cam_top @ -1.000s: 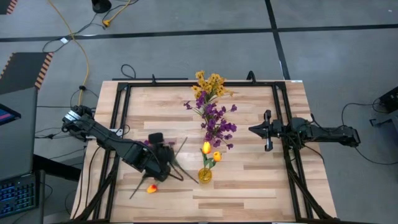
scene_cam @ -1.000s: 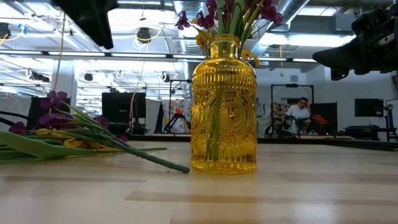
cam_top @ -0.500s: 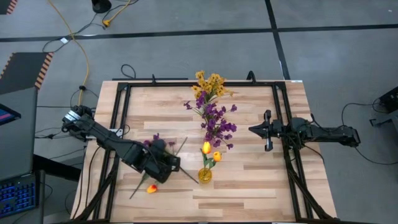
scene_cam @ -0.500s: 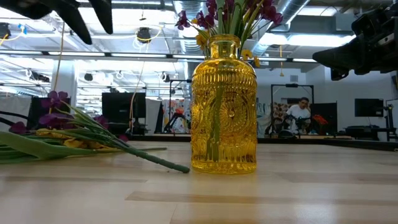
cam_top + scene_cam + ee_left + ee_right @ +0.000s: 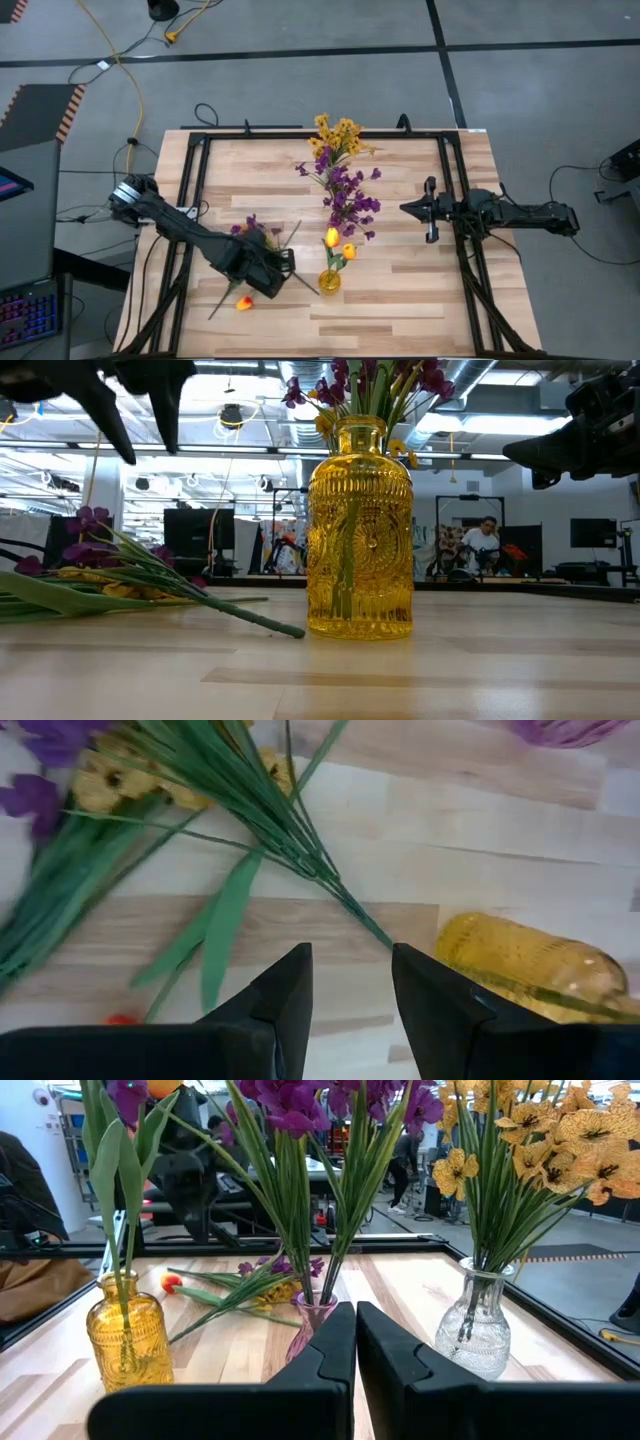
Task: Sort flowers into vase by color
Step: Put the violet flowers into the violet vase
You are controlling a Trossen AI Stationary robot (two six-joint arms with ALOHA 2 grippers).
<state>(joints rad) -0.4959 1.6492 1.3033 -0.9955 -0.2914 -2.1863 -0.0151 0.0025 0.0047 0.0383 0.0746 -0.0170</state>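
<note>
Three vases (image 5: 125, 1342) (amber, pink, clear) on the surface; left end effector (image 5: 352, 982) hovers released above loose flowers (image 5: 215, 780).

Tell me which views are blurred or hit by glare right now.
Left wrist view: loose flowers smeared at the frame's edge, amber vase soft. Low view: ceiling lights flare behind the amber vase, left gripper a dark silhouette. High view: evenly lit.

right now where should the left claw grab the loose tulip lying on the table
Grip the loose tulip on its thin green stem, a little way up from the orange bloom, coming straight down from above. It lies flat on the table, and the stem runs diagonally, so turn the jaws across it. The left claw already hovers open above the pile of loose flowers, beside the yellow vase.
</note>
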